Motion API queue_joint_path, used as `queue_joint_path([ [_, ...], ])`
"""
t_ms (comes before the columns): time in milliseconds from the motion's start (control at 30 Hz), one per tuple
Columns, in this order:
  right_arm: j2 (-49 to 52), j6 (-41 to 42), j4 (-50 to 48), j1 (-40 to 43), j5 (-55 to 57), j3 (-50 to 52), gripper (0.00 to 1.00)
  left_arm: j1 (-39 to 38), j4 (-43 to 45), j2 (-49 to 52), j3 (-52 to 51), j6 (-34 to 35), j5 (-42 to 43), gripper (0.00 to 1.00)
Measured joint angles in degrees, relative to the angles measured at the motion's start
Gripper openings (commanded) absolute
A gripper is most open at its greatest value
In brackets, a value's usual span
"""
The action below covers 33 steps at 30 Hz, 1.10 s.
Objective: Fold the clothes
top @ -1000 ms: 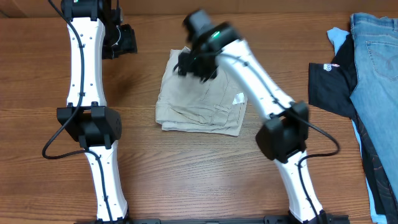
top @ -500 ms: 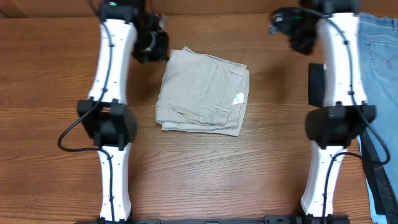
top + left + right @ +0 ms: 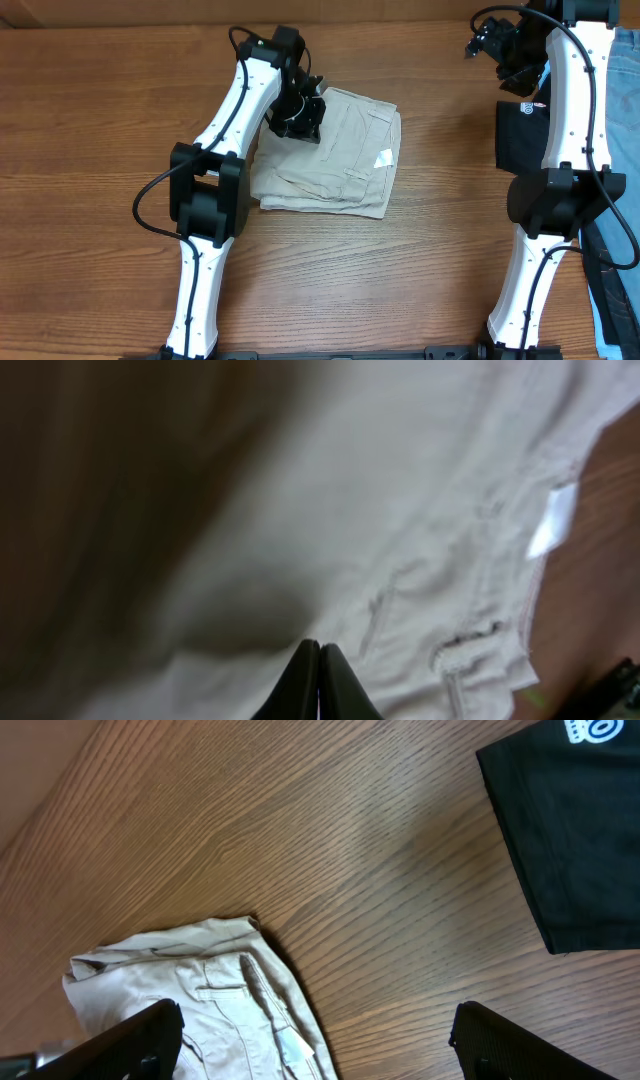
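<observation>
The clothes are one beige garment [image 3: 335, 155], folded into a rough square at the middle of the table, with a small white label [image 3: 383, 158] near its right edge. My left gripper [image 3: 299, 118] hangs over the garment's back left part. In the left wrist view the left gripper [image 3: 320, 648] is shut, tips pressed together with no fabric showing between them, and the beige cloth [image 3: 400, 510] fills the frame below. My right gripper [image 3: 498, 45] is at the back right, open wide [image 3: 315, 1025], off the garment [image 3: 190, 995].
A black shirt [image 3: 520, 135] with a white logo lies under the right arm, also seen in the right wrist view [image 3: 570, 830]. Blue jeans [image 3: 625, 90] lie along the table's right edge. Bare wood [image 3: 330, 280] lies in front of the garment.
The left arm swung right, from beside the garment to over its back left part, and its jaws shut. The right arm left the garment for the back right corner and opened wider.
</observation>
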<state>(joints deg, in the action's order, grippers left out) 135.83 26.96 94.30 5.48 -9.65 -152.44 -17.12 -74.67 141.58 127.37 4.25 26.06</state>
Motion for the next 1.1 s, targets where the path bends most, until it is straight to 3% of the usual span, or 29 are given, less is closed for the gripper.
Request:
queue_joint_path([
  [433, 0.00, 0.00, 1.09, 0.00, 0.00, 0.00, 0.90, 3.78, 16.17, -0.17, -12.26, 0.46, 6.19, 0.04],
  [667, 0.00, 0.00, 2.78, 0.00, 0.00, 0.00, 0.89, 8.24, 27.82, -0.96, -17.05, 5.38, 11.67, 0.04],
  [1100, 0.00, -0.04, 2.80, -0.02, -0.20, 0.00, 0.88, 27.39, 38.62, -1.20, -19.04, 15.69, 10.54, 0.04],
])
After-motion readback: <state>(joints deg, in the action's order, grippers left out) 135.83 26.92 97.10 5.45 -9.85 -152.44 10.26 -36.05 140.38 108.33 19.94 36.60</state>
